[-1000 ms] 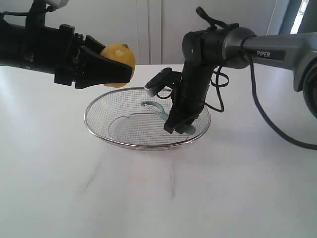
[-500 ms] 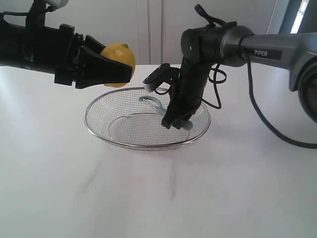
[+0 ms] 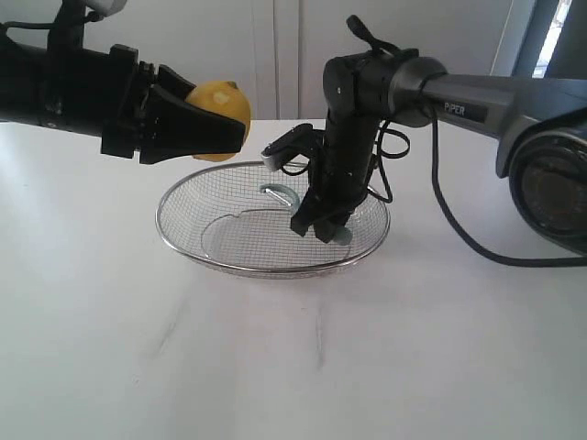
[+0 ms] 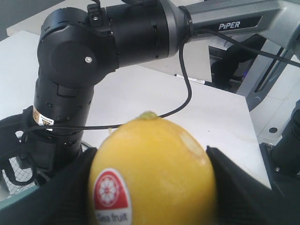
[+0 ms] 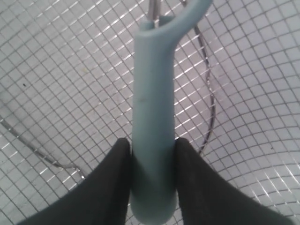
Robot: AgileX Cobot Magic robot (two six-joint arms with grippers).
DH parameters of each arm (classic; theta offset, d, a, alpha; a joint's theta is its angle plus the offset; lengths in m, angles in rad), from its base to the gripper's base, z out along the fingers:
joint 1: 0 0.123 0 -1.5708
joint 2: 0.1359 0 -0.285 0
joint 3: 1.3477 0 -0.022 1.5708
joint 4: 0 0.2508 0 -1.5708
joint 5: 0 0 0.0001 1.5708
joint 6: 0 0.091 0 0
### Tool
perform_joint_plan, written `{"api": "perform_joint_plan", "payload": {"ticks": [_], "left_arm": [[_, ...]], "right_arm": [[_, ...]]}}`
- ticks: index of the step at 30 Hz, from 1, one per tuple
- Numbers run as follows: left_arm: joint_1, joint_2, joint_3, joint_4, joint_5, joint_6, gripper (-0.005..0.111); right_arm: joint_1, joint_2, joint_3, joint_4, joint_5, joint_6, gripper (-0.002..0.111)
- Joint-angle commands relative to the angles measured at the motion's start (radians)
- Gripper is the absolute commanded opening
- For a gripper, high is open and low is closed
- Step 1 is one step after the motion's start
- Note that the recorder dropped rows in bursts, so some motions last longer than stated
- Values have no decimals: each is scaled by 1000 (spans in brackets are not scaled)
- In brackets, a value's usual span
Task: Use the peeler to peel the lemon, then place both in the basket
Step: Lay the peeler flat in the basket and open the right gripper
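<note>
Right gripper [image 3: 319, 229] clamped on peeler [image 5: 153, 117] handle, low inside basket [image 3: 266, 271] near its right wall, not released. Long axis slanted: blade head up toward left rim, butt down. Lemon [image 3: 223, 103] pinched in left gripper [image 4: 152, 187] above basket's left rear rim, skin looks mostly intact, sticker [image 4: 111, 192] on. Both drops pending

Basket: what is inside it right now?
Only the peeler, held between the right gripper's fingers. The lemon is outside, in the left gripper. The basket floor behind the right arm is covered.
</note>
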Motion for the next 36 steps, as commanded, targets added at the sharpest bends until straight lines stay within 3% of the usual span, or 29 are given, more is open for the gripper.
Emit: {"api": "perform_joint_plan", "payload": {"ticks": [1,10,36], "left_arm": [[-3,-7,-2,-23,16,0,0],[-3,-7,-2,-23,16,0,0],[-3,-7,-2,-23,16,0,0]], "right_arm": [[-5,-1,-10,2,2,-113,0],[-5,2,-10,0,-64,-143,0],[-5,29,-10,-8,-34,-137,0]]}}
